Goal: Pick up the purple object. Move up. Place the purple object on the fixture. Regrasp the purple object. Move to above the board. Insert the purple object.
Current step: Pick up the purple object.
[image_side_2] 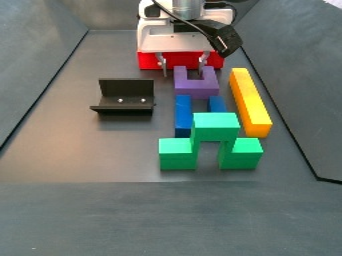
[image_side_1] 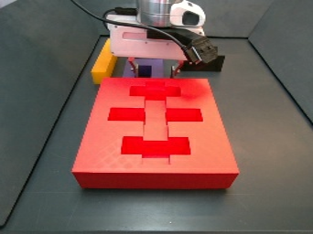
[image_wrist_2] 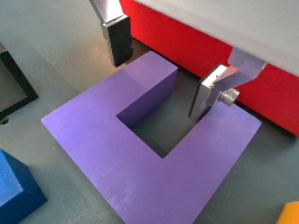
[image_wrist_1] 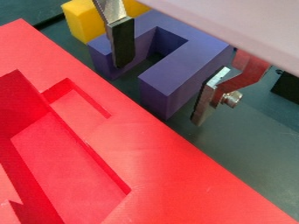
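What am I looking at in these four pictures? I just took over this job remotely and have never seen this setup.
It is a single robot arm with a two-finger gripper. Two cameras sit on its wrist and look down past the fingers; two more stand beside the table.

In both wrist views the gripper is down at the purple object, a U-shaped block lying flat on the floor. One finger is outside a prong and the other is in the notch, so they straddle that prong. They look open; nothing is lifted yet.

The big red slab with cross-shaped recesses is the board, where the block should end up. The dark L-shaped bracket is the fixture. Blue, green and yellow blocks lie close by the purple one.
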